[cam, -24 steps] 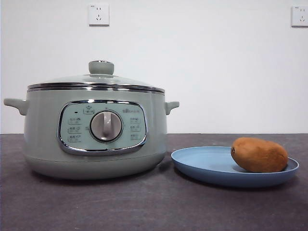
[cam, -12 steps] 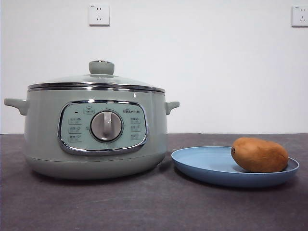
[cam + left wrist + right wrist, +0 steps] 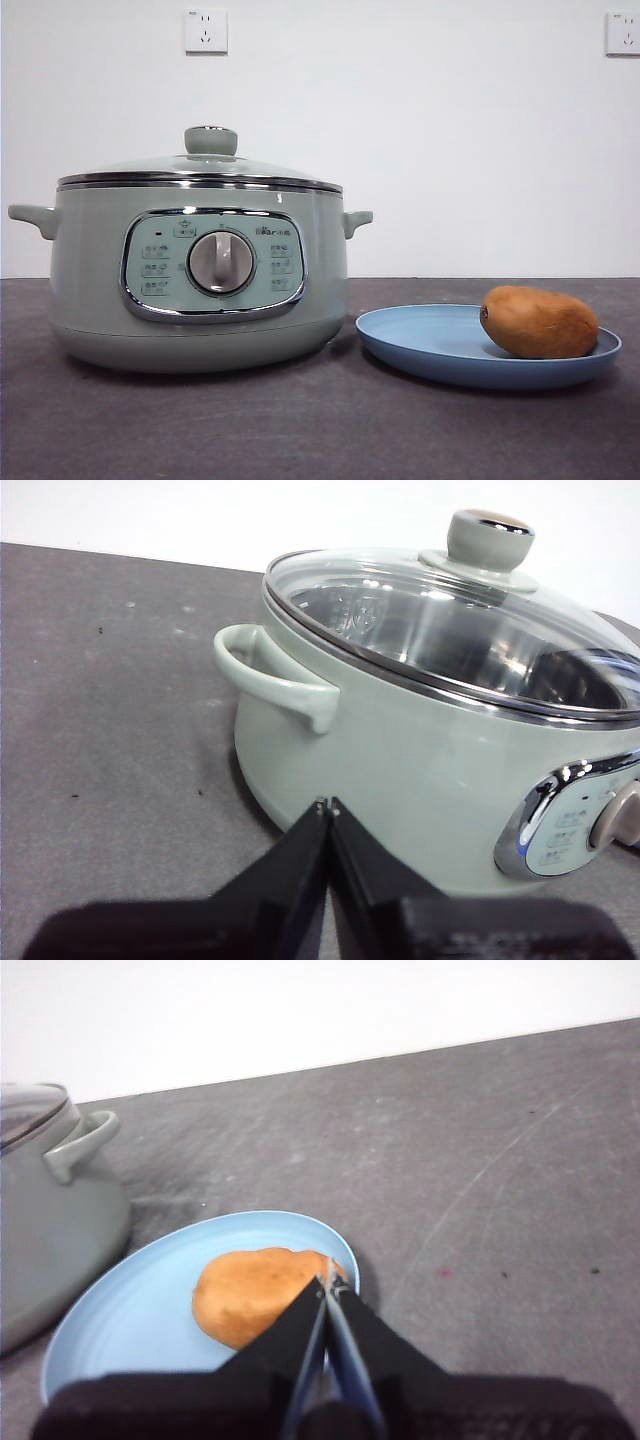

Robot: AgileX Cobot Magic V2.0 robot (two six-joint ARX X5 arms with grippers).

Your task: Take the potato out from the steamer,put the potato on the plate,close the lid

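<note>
The sage-green steamer [image 3: 200,285] stands at the left of the table with the glass lid [image 3: 205,165] seated on its rim. To its right, the brown potato [image 3: 538,321] lies on the light-blue plate [image 3: 430,345]. My left gripper [image 3: 327,808] hovers shut and empty beside the steamer [image 3: 420,770], near its side handle; the lid [image 3: 470,630] is closed there too. My right gripper [image 3: 330,1285] is shut and empty above the potato [image 3: 250,1295] on the plate [image 3: 130,1315]. Neither arm shows in the front view.
A white wall with two sockets [image 3: 205,30] stands behind the dark table [image 3: 300,430]. The steamer's handle [image 3: 85,1140] shows at the edge of the right wrist view.
</note>
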